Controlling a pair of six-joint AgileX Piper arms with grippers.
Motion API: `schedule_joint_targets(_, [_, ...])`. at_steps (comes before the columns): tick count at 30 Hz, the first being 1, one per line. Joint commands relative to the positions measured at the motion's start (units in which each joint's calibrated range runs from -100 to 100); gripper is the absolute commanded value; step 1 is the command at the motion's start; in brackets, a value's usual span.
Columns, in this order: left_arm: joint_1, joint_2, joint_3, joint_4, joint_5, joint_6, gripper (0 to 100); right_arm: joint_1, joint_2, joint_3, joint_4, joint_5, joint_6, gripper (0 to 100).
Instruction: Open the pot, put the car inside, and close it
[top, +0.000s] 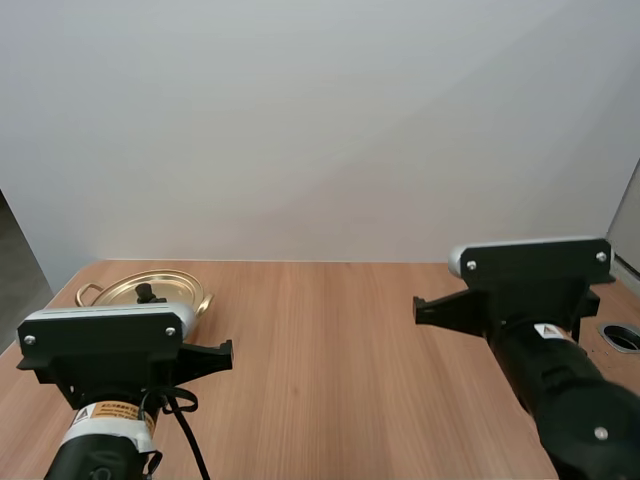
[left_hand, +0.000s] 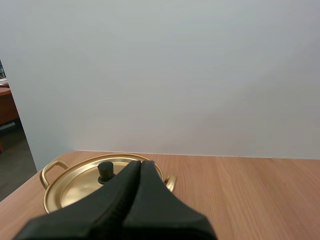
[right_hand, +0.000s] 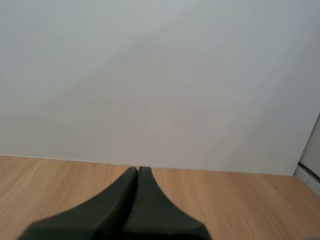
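A gold pot (top: 150, 293) stands at the table's back left with its lid on, a black knob (top: 146, 292) in the middle of the lid. From the left wrist, the pot (left_hand: 75, 182) sits just beyond my left gripper (left_hand: 140, 163), its knob (left_hand: 105, 171) a little to one side of the tips. The left fingers lie together as one dark wedge, shut on nothing. My right gripper (right_hand: 137, 169) is also shut on nothing and points over bare wood toward the white wall. In the high view my right arm (top: 545, 340) reaches over the table's right side.
The wooden table (top: 330, 340) ends at a white wall behind. A round hole (top: 622, 337) is set in the table near its right edge. The table's left edge runs close to the pot's side handle (top: 88, 291).
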Motion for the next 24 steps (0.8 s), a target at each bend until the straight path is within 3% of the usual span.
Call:
schedule_joint_targets(1, [0.00, 0.0, 0.0, 0.0, 0.0, 0.0, 0, 0.4, -7.0, 7.2, 0.1, -5.3, -0.1, 0])
schedule_joint_targets(4, [0.00, 0.0, 0.0, 0.0, 0.0, 0.0, 0, 0.5, -15.2, 7.4, -0.6, -1.6, -0.4, 0])
schedule_joint_targets(13, [0.00, 0.0, 0.0, 0.1, 0.0, 0.0, 0, 0.5, -15.2, 7.4, 1.0, 12.5, 0.0, 0])
schedule_joint_targets(19, [0.00, 0.0, 0.0, 0.1, 0.0, 0.0, 0, 0.5, -15.2, 7.4, 1.0, 4.6, 2.3, 0])
schedule_joint_targets(21, [0.00, 0.0, 0.0, 0.1, 0.0, 0.0, 0, 0.5, -15.2, 7.4, -7.4, 0.6, 10.7, 0])
schedule_joint_targets(24, [0.00, 0.0, 0.0, 0.1, 0.0, 0.0, 0, 0.5, -15.2, 7.4, -27.1, -1.7, 25.3, 0])
